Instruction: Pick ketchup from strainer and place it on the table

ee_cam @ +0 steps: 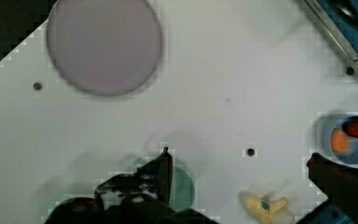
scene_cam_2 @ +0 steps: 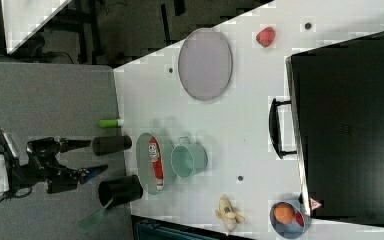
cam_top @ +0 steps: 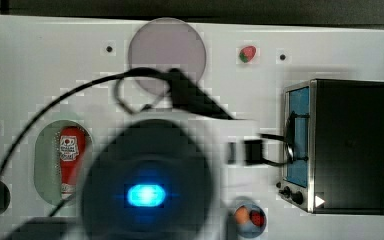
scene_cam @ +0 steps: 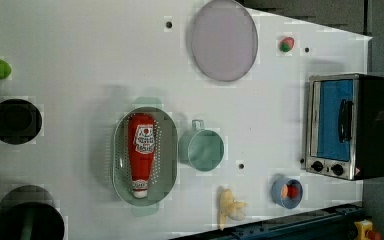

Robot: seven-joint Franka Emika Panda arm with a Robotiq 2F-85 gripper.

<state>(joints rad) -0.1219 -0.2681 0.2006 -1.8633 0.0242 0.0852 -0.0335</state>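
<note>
Left view: the white surface (scene_cam: pixel 80 60) carries, in descending size, a black-and-silver toaster oven (scene_cam: pixel 347 126) at the left view's right, a greyish-purple plate (scene_cam: pixel 223 40) toward its top, the pale green strainer (scene_cam: pixel 120 157) near centre, a teal cup (scene_cam: pixel 202 149) just beside the strainer on the left view's right, and a small blue bowl (scene_cam: pixel 286 192) holding toy food. The ketchup (scene_cam: pixel 141 152) lies lengthwise inside the strainer, white cap end toward the left view's bottom, label up. Right view: the gripper (scene_cam_2: pixel 92 156) hangs well apart from the strainer, over the grey area at the right view's left, with its fingers spread wide and nothing between them. Judged stage: the approach, before any grasp; the bottle is untouched. The next move calls for bringing the gripper over the bottle's middle, setting the fingers across its narrow width, then descending without catching the strainer's rim or the neighbouring cup.
</note>
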